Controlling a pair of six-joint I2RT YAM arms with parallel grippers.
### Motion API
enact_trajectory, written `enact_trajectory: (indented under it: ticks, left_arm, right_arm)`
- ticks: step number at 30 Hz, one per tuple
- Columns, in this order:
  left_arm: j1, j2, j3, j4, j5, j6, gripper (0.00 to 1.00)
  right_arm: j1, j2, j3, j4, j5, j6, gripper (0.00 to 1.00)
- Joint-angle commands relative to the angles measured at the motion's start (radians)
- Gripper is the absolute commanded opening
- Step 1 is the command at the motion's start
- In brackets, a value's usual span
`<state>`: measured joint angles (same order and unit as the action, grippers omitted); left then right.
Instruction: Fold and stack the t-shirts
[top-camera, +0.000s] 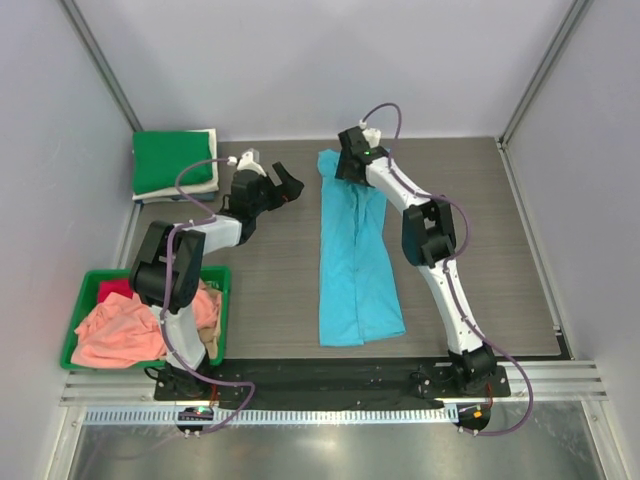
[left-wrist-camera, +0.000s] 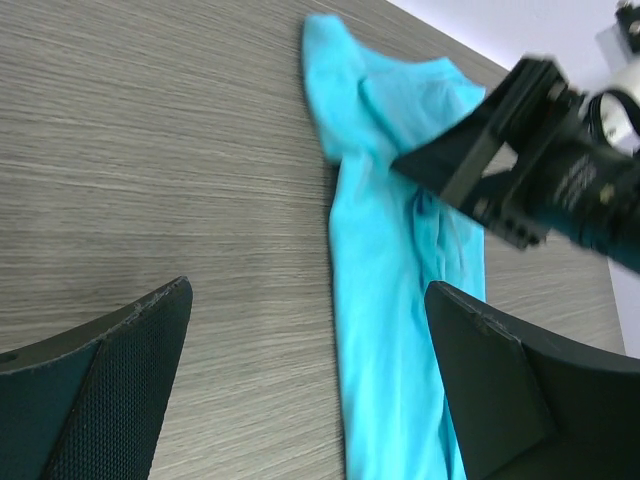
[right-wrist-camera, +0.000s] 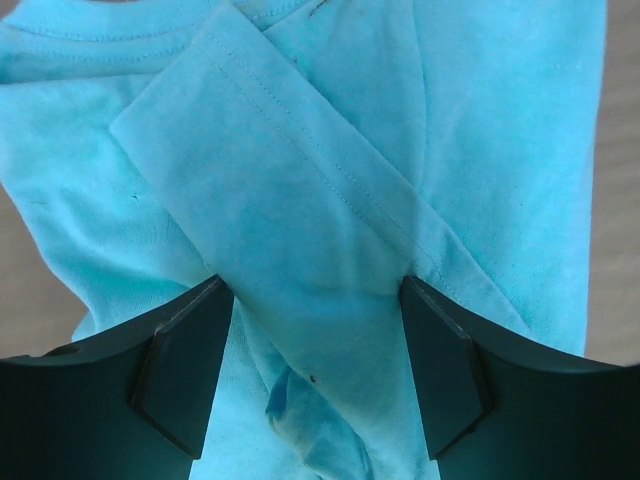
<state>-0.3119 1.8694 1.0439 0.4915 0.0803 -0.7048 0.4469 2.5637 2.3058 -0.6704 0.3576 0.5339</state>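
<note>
The sky-blue t-shirt (top-camera: 355, 255) lies folded into a long narrow strip down the middle of the table. My right gripper (top-camera: 348, 165) is open at the strip's far end. In the right wrist view it (right-wrist-camera: 315, 335) hangs just over a folded-in sleeve (right-wrist-camera: 300, 170), holding nothing. My left gripper (top-camera: 288, 187) is open and empty, just left of the strip's far end. In the left wrist view it (left-wrist-camera: 310, 340) is above the table, with the shirt's left edge (left-wrist-camera: 385, 260) between the fingers. A green t-shirt (top-camera: 172, 160) lies folded on a cream one (top-camera: 205, 185) at the back left.
A green bin (top-camera: 88, 288) at the front left holds a salmon-pink shirt (top-camera: 120, 330), a red one (top-camera: 113, 290) and a tan one (top-camera: 210, 338). Grey walls close in the table. The right gripper's body (left-wrist-camera: 545, 160) shows in the left wrist view.
</note>
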Motion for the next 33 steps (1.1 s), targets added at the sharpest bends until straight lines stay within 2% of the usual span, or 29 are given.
enact_trajectory:
  ticks: [1, 5, 9, 14, 16, 19, 21, 22, 27, 28, 29, 33]
  left_arm:
    - [0.000, -0.027, 0.018, 0.071, 0.013, 0.001, 1.00]
    - [0.000, -0.018, 0.024, 0.073, 0.025, 0.002, 1.00]
    - [-0.001, -0.012, 0.028, 0.073, 0.041, 0.004, 1.00]
    - [-0.006, -0.024, -0.004, 0.097, 0.078, 0.007, 1.00]
    - [-0.012, -0.050, -0.030, 0.127, 0.081, 0.005, 1.00]
    - [-0.035, -0.087, -0.065, 0.125, 0.073, 0.025, 1.00]
    - [-0.049, -0.134, -0.070, 0.037, 0.050, 0.033, 1.00]
    - [-0.068, -0.154, -0.071, -0.006, 0.039, 0.033, 1.00]
    - [-0.174, -0.344, -0.172, -0.287, -0.072, 0.031, 1.00]
    - [-0.217, -0.378, -0.195, -0.319, -0.126, 0.004, 1.00]
    - [-0.239, -0.406, -0.224, -0.347, -0.140, -0.018, 1.00]
    - [-0.372, -0.525, -0.366, -0.393, -0.218, -0.116, 1.00]
  right_arm:
    - [-0.062, 0.131, 0.127, -0.017, -0.026, 0.057, 0.74]
    - [-0.066, 0.187, 0.222, 0.029, -0.095, 0.018, 0.77]
    - [-0.065, 0.176, 0.196, 0.067, -0.132, -0.005, 0.79]
    - [-0.066, 0.122, 0.202, 0.166, -0.270, -0.138, 0.86]
    - [-0.068, 0.063, 0.199, 0.164, -0.287, -0.159, 0.89]
    - [-0.070, -0.107, 0.092, 0.164, -0.261, -0.186, 0.92]
    - [-0.070, -0.205, -0.046, 0.166, -0.206, -0.183, 0.92]
    - [-0.070, -0.318, -0.104, 0.164, -0.191, -0.178, 0.92]
    - [-0.070, -0.633, -0.578, 0.164, -0.169, -0.086, 0.92]
    - [-0.070, -0.733, -0.653, 0.164, -0.184, -0.069, 0.92]
    - [-0.070, -0.775, -0.801, 0.167, -0.193, -0.057, 0.92]
    - [-0.071, -0.983, -1.147, 0.209, -0.210, -0.009, 0.92]
